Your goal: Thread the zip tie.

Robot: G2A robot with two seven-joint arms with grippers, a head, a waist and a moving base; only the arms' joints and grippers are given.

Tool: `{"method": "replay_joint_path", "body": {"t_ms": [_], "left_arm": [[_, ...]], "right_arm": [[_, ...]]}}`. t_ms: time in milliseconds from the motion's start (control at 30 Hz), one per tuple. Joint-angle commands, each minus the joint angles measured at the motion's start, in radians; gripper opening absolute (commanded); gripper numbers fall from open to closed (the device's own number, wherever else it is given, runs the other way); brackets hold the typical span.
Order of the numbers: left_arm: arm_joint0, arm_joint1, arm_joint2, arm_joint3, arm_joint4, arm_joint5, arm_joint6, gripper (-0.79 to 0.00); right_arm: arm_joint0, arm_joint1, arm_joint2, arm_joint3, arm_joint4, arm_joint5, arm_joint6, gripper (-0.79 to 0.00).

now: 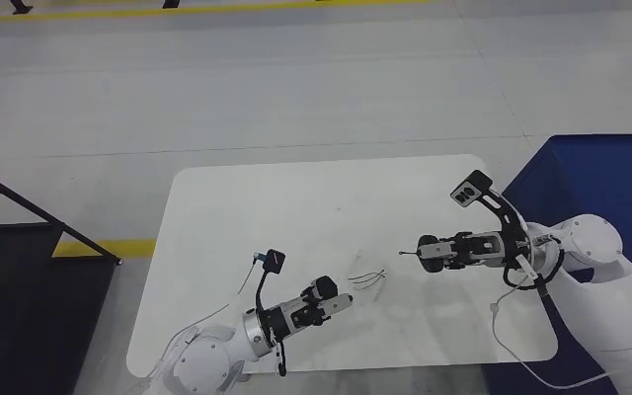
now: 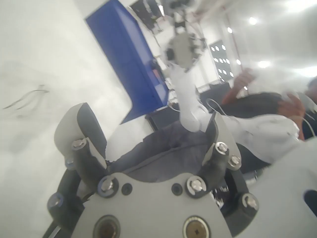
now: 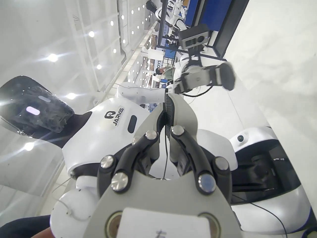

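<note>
Looking down, you see your right gripper [image 1: 418, 253] pinching a thin black zip tie [image 3: 165, 157] above the white table [image 1: 247, 217], your left gripper [image 1: 340, 295] spread wide near a few loose curved ties [image 1: 367, 280].

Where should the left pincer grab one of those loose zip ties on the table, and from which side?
Probably by an outer end, where the strands of the zip ties fan apart, coming from above with the open left pincer across the strip. They lie flat on the table, so a sideways approach has little to pinch.
</note>
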Motion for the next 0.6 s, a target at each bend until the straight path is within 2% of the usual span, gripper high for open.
{"method": "replay_joint_path", "body": {"t_ms": [0,100,267,400,567], "left_arm": [[0.0,0.0,0.0,-0.002,-0.005,-0.016,-0.003,0.0],[0.0,0.0,0.0,-0.002,-0.005,-0.016,-0.003,0.0],[0.0,0.0,0.0,-0.002,-0.005,-0.016,-0.003,0.0],[0.0,0.0,0.0,-0.002,-0.005,-0.016,-0.003,0.0],[0.0,0.0,0.0,-0.002,-0.005,-0.016,-0.003,0.0]], "right_arm": [[0.0,0.0,-0.001,0.0,-0.003,0.0,-0.003,-0.785],[-0.001,-0.001,-0.001,-0.002,-0.002,-0.002,-0.01,-0.785],[0.011,-0.016,-0.035,-0.147,0.068,-0.017,-0.072,-0.785],[0.081,-0.029,-0.076,-0.315,0.079,0.042,-0.189,-0.785],[0.22,-0.059,-0.205,-0.47,0.122,0.161,-0.351,-0.785]]}}
